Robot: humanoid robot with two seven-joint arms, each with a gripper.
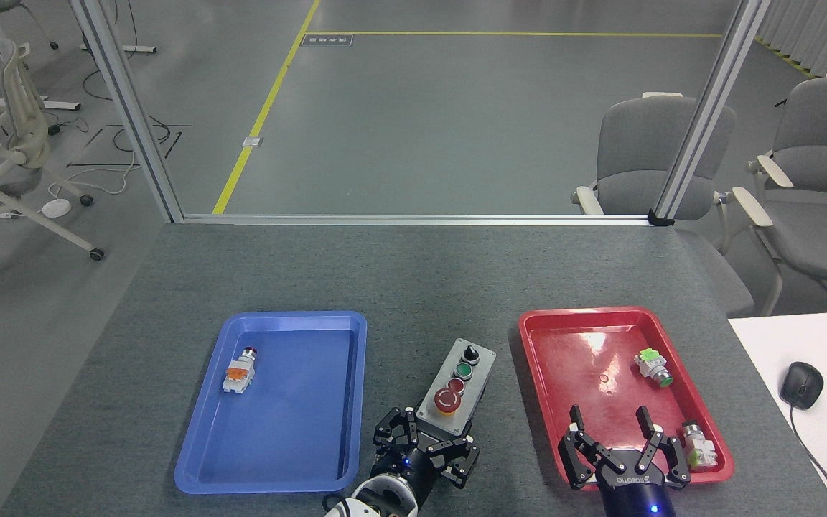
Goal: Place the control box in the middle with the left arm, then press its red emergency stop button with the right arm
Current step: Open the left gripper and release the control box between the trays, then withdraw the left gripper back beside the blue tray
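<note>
Blue tray [291, 474], red tray [550, 319], mouse [801, 384]

Bright, even overhead light fills the sharp frame; white glare pools on the red tray [558, 402] just beyond the right fingers [577, 422], with soft, faint shadows on the speckled surface [413, 280].
</note>
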